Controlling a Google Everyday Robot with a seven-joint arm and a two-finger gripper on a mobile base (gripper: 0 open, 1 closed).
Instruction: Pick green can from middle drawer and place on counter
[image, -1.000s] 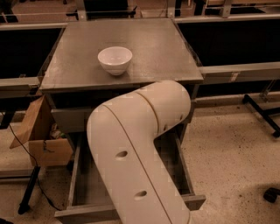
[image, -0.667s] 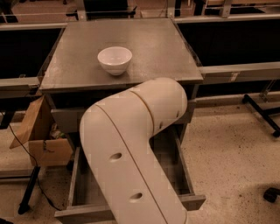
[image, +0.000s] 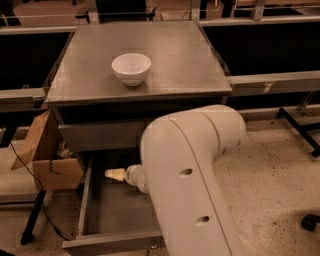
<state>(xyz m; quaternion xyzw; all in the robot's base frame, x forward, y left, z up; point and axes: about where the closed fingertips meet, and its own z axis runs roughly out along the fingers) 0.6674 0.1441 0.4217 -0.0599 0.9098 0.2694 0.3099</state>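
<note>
The step in hand looks like the reach into the open middle drawer (image: 112, 217): the end effector (image: 116, 174) sits low inside it, near the back left, under the shallower drawer front (image: 100, 136) above. How far open it is cannot be told from here, but it has hold of nothing. The green can does not show anywhere; the drawer floor in view is bare, so it is probably hidden behind the bulky arm (image: 195, 170) or back in the shadow. The next move calls for finding and closing on the can, then lifting out clear of the upper drawer front and the counter (image: 175, 60) lip. The drawer's side walls hem the reach, and a cardboard box (image: 52, 167) stands just beside the left side. Up top, the white bowl (image: 131, 67) sits left of centre, leaving wide room to its right.
</note>
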